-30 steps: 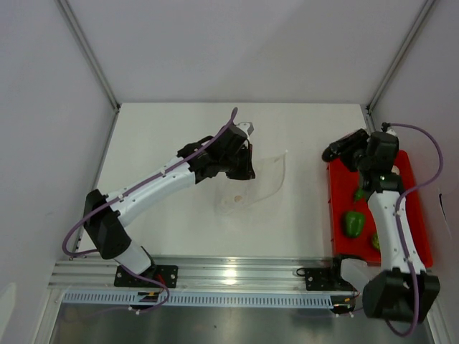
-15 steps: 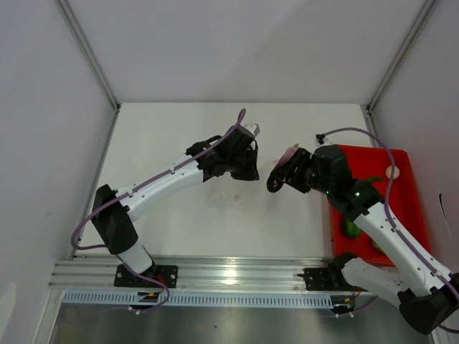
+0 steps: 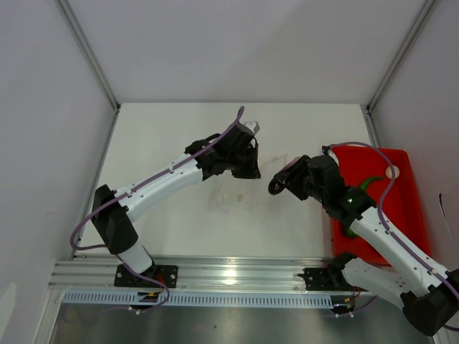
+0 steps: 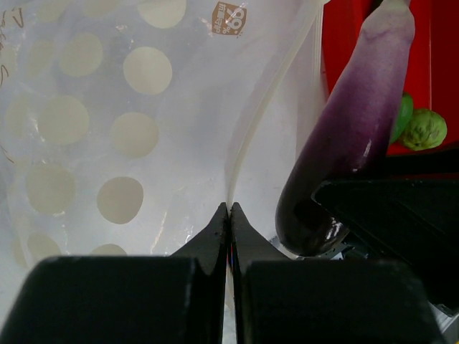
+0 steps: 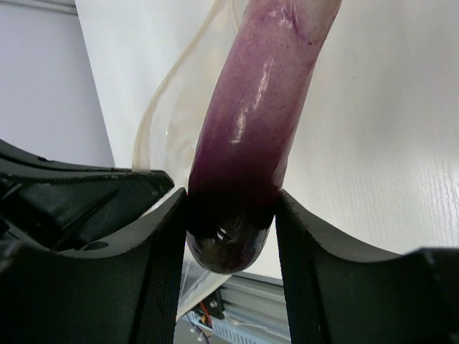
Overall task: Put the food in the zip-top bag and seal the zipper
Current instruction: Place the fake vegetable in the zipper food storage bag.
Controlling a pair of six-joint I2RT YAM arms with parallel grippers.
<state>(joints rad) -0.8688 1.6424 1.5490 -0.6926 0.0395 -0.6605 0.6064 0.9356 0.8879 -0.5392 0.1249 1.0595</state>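
zip-top bag (image 4: 179,122) edge pinched, purple piece (image 4: 351,136) beside

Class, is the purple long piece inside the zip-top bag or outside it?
Outside. The right pincer grips the purple long piece beside the edge of the zip-top bag, which the left pincer pinches.

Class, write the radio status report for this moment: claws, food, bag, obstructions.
Left claw shut on zip-top bag rim. Right claw shut on purple eggplant, beside the bag mouth. Nothing seen blocking.
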